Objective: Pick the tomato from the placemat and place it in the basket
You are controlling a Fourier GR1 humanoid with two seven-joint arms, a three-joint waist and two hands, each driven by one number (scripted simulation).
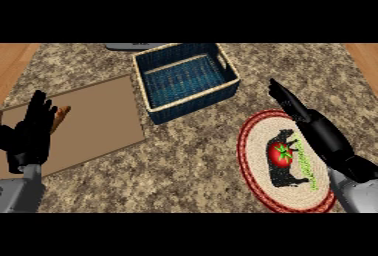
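Where the right hand (pixel 299 111) enters from the lower right of the frame, its fingers are extended straight toward the upper left and hold nothing; the hand lies over the upper right edge of the placemat (pixel 255 165). Below and left of that hand, the tomato (pixel 282 154) rests near the middle of the round, red-rimmed placemat, on a black animal figure; it is round with no clear long axis, and its green stem faces upward and to the right. Nothing stands on the speckled counter (pixel 192 165) between the placemat and the basket (pixel 193 101). The blue basket with its pale rim sits at upper centre and shows only its woven floor. At the left edge, the left hand (pixel 31 130) rests open, fingers up, over a brown board (pixel 96 125).
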